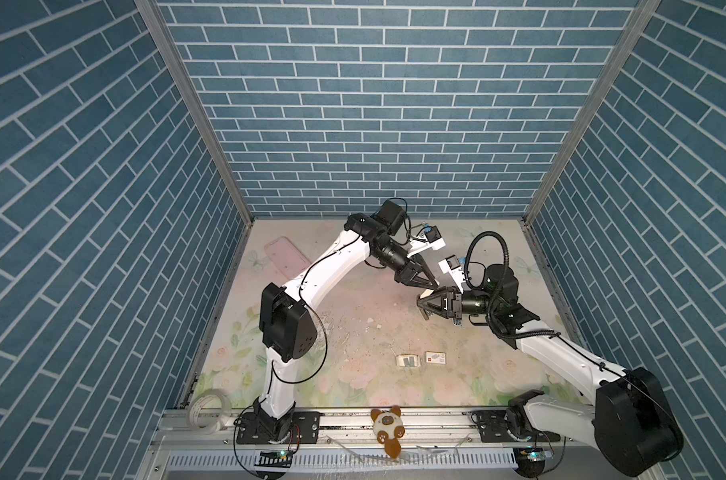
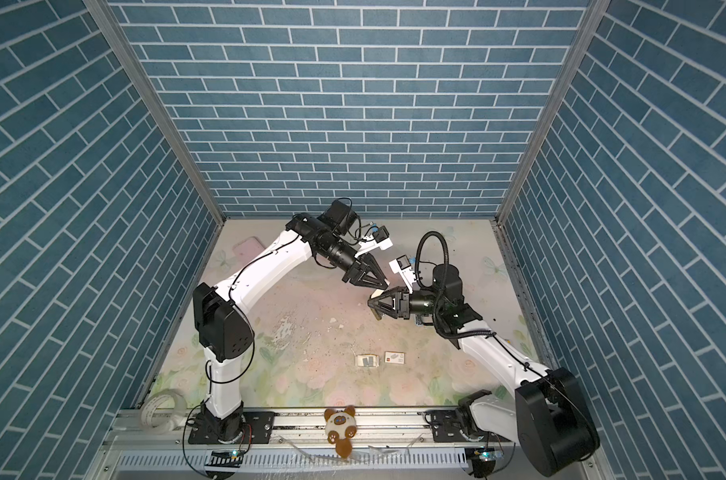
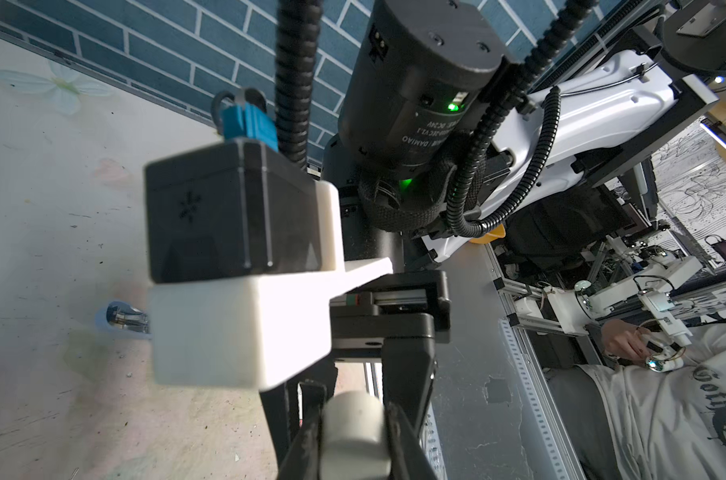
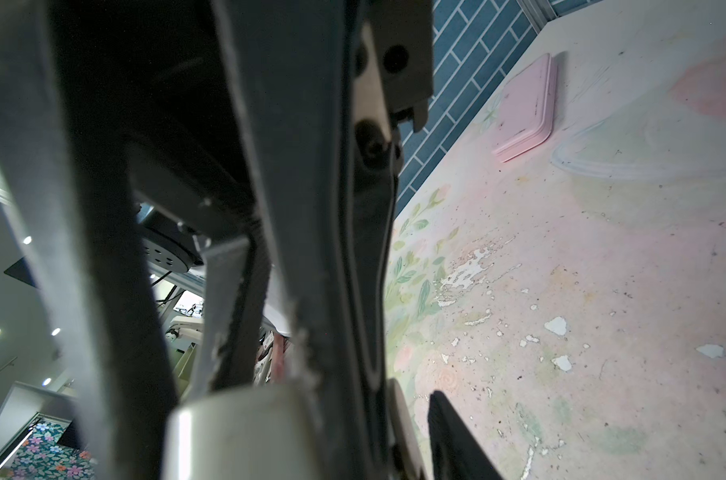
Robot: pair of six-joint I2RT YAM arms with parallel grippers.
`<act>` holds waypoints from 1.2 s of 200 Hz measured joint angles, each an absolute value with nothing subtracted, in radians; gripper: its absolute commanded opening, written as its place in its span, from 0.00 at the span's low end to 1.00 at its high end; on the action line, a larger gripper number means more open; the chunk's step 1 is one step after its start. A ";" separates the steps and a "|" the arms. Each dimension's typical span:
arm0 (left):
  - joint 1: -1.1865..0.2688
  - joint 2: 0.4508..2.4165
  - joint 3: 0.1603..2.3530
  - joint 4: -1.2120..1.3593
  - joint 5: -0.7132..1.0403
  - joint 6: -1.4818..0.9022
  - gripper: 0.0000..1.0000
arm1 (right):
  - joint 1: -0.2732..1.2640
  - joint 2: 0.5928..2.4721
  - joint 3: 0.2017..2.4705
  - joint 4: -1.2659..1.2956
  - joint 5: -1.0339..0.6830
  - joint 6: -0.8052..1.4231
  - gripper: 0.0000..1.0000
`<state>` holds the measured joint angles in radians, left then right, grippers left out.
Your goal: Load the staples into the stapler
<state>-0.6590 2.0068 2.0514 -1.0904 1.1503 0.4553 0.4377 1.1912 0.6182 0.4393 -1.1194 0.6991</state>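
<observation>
- Cream-white plastic: the stapler [image 1: 426,296], a small pale body seen only in part. It is up off the table at the point where the two gripper tips meet.
- Left gripper [image 1: 432,286]: black, angled down from the far side. The left wrist view shows its fingers [image 3: 398,428] clenched on either side of the pale stapler body [image 3: 353,432].
- Right gripper [image 1: 423,309]: black, reaching in level from the opposite side, with its tips just below the left gripper's. Its jaws stand partly apart against the stapler. I cannot tell whether they press on it or only flank it.
- The staples [image 1: 410,361]: short grey metal strips lying flat in a white card tray [image 1: 398,360]. They are on the table well apart from both grippers, on the arm-base side of the tips. Neither gripper touches them, and both top views show them [image 2: 368,360].
- White sleeve [image 1: 436,360]: it bears a small red mark and lies flat just beside the tray, on the right arm's side. It is as far from the grippers as the tray.
- Pink flat case [image 4: 525,108]: it lies on the table near the back wall, well apart from the left gripper and behind that arm's forearm.
- Table [image 1: 353,324]: a worn floral sheet, scuffed and flaked beneath and in front of the grippers.
- Tape roll [image 1: 205,409]: translucent, it sits at the front rail beside the left arm's base, far from both grippers.
- Plush toy [image 1: 388,428]: brown and cream, it lies on the front rail between the two arm bases.
</observation>
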 measured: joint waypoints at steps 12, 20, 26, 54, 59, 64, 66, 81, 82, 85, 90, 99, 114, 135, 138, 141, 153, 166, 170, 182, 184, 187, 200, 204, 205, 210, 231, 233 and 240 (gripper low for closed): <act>-0.658 2.007 2.051 -1.091 1.152 0.447 0.05 | 0.438 1.192 0.618 0.450 -1.122 0.698 0.31; -0.657 2.007 2.051 -1.093 1.154 0.439 0.06 | 0.440 1.192 0.618 0.461 -1.124 0.686 0.27; -0.656 2.007 2.051 -1.094 1.156 0.430 0.06 | 0.442 1.192 0.618 0.472 -1.127 0.671 0.25; -0.653 2.008 2.050 -1.096 1.165 0.416 0.21 | 0.447 1.193 0.618 0.483 -1.124 0.653 0.19; -0.653 2.008 2.049 -1.095 1.165 0.415 0.26 | 0.447 1.193 0.618 0.483 -1.123 0.649 0.18; -0.652 2.008 2.048 -1.094 1.164 0.414 0.32 | 0.447 1.194 0.618 0.483 -1.122 0.649 0.17; -0.652 2.008 2.047 -1.093 1.164 0.414 0.35 | 0.447 1.195 0.618 0.483 -1.122 0.649 0.17; -0.653 2.006 2.038 -1.080 1.153 0.415 0.52 | 0.447 1.203 0.618 0.479 -1.110 0.659 0.16; -0.653 2.006 2.037 -1.078 1.152 0.418 0.52 | 0.447 1.203 0.618 0.479 -1.110 0.660 0.16; -0.653 2.004 2.033 -1.074 1.150 0.409 0.54 | 0.446 1.207 0.618 0.477 -1.106 0.664 0.16; -0.652 2.003 2.027 -1.068 1.144 0.413 0.56 | 0.445 1.211 0.618 0.470 -1.101 0.667 0.16; -0.652 1.998 2.014 -1.059 1.134 0.403 0.60 | 0.445 1.220 0.619 0.456 -1.094 0.670 0.15; -0.648 1.987 1.993 -1.042 1.105 0.392 0.61 | 0.445 1.229 0.625 0.423 -1.082 0.669 0.15; -0.630 1.957 1.959 -1.007 1.041 0.373 0.65 | 0.445 1.238 0.642 0.378 -1.066 0.666 0.16; -0.627 1.951 1.952 -1.000 1.032 0.369 0.65 | 0.444 1.240 0.645 0.371 -1.064 0.665 0.16; -0.623 1.944 1.945 -0.994 1.024 0.363 0.66 | 0.444 1.242 0.647 0.365 -1.061 0.664 0.16; -0.601 1.914 1.916 -0.966 0.994 0.345 0.67 | 0.444 1.249 0.662 0.332 -1.048 0.652 0.16; -0.573 1.885 1.898 -0.945 0.962 0.335 0.67 | 0.444 1.261 0.679 0.297 -1.036 0.637 0.16; -0.565 1.878 1.895 -0.941 0.954 0.330 0.67 | 0.444 1.266 0.685 0.286 -1.030 0.630 0.16; -0.538 1.855 1.885 -0.921 0.924 0.321 0.67 | 0.444 1.281 0.702 0.245 -1.015 0.612 0.16; -0.535 1.852 1.885 -0.919 0.921 0.321 0.67 | 0.444 1.283 0.706 0.236 -1.010 0.606 0.16; -0.530 1.847 1.883 -0.915 0.913 0.319 0.67 | 0.444 1.287 0.711 0.223 -1.005 0.600 0.16; -0.502 1.823 1.871 -0.895 0.880 0.308 0.68 | 0.444 1.308 0.739 0.160 -0.972 0.566 0.16; -0.493 1.814 1.866 -0.891 0.868 0.304 0.68 | 0.444 1.316 0.749 0.136 -0.958 0.554 0.16; -0.492 1.813 1.865 -0.890 0.865 0.303 0.68 | 0.444 1.317 0.750 0.133 -0.955 0.552 0.16; -0.483 1.803 1.859 -0.884 0.849 0.300 0.68 | 0.444 1.327 0.763 0.103 -0.937 0.536 0.16; -0.442 1.760 1.831 -0.866 0.764 0.292 0.68 | 0.444 1.372 0.810 -0.001 -0.859 0.482 0.16; -0.438 1.756 1.828 -0.864 0.754 0.292 0.68 | 0.444 1.375 0.814 -0.011 -0.850 0.477 0.16; -0.426 1.741 1.816 -0.857 0.723 0.289 0.68 | 0.446 1.390 0.828 -0.044 -0.822 0.462 0.16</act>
